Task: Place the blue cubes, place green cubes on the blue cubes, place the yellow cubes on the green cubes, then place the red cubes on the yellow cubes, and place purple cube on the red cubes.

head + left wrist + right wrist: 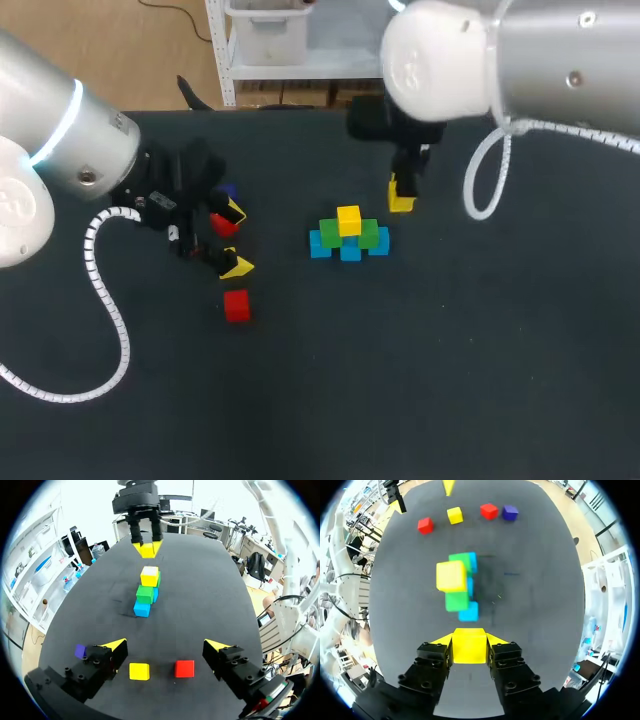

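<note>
Two loose cubes, a yellow cube (139, 671) and a red cube (184, 668), lay below the left gripper (166, 647), fingers apart. Rightward, the blue-green-yellow stack (349, 238) sat just ahead of the right gripper (469, 641), apparently clamped on a second yellow cube (469, 650).

Lighting was even and diffuse, falling from overhead. The dark table (450, 380) read matt and evenly lit to its edges. The stack of cubes (459, 587) threw only a faint, soft shadow beside it. The right arm (440, 55) carried bright highlights on its pale shell, and the left arm (60, 140) likewise.
</note>
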`<state>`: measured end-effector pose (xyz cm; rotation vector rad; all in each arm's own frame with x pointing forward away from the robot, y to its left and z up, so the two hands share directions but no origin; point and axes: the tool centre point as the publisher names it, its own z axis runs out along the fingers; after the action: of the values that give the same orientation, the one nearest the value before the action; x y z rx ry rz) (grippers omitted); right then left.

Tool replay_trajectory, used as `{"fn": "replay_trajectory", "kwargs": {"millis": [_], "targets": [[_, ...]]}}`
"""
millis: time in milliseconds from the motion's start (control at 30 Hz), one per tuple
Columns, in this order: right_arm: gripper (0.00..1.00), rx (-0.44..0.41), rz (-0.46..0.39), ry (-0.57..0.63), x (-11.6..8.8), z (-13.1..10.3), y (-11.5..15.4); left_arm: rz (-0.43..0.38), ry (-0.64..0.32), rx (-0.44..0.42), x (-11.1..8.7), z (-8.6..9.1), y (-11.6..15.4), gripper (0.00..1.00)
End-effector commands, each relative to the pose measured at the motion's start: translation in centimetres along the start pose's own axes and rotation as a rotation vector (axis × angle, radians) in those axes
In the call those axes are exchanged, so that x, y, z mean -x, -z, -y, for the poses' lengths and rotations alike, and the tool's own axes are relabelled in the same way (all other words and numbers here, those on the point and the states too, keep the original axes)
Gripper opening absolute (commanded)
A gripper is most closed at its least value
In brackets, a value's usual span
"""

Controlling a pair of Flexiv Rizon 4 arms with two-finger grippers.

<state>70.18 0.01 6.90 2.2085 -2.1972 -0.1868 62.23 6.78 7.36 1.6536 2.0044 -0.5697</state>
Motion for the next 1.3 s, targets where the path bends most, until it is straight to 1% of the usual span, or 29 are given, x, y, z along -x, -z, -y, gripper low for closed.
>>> {"fn": "replay_trajectory", "kwargs": {"millis": [33, 233, 567, 733, 833, 900, 1000, 1300], "targets": [[0.0, -0.22, 0.002, 0.004, 0.3, -2.2, -0.1, 0.006, -0.003, -0.001, -0.2, 0.0, 0.0, 1.0], [0.0, -0.219, 0.015, 0.0, 1.0, -2.6, -0.1, 0.006, -0.003, -0.001, -0.2, 0.0, 0.0, 1.0], [0.0, -0.209, 0.004, 0.0, 2.1, -3.1, -0.5, 0.006, -0.003, -0.001, -0.2, 0.0, 0.0, 1.0], [0.0, -0.205, 0.006, 0.003, 2.2, -2.9, -0.5, 0.006, -0.003, -0.001, -0.2, 0.0, 0.0, 1.0], [0.0, -0.17, 0.053, 0.015, 2.3, -2.9, -0.5, 0.006, -0.003, -0.001, -0.2, 0.0, 0.0, 1.0], [0.0, -0.132, 0.101, 0.027, 2.2, -2.9, -0.3, 0.006, -0.003, -0.001, -0.2, 0.0, 0.0, 1.0], [0.0, -0.113, 0.122, 0.032, 2.0, -2.9, 0.1, 0.006, -0.003, -0.001, -0.2, 0.0, 0.0, 1.0], [0.0, -0.114, 0.117, 0.04, 1.8, -3.0, 0.6, 0.006, -0.003, -0.001, -0.2, 0.0, 0.0, 1.0]]}}
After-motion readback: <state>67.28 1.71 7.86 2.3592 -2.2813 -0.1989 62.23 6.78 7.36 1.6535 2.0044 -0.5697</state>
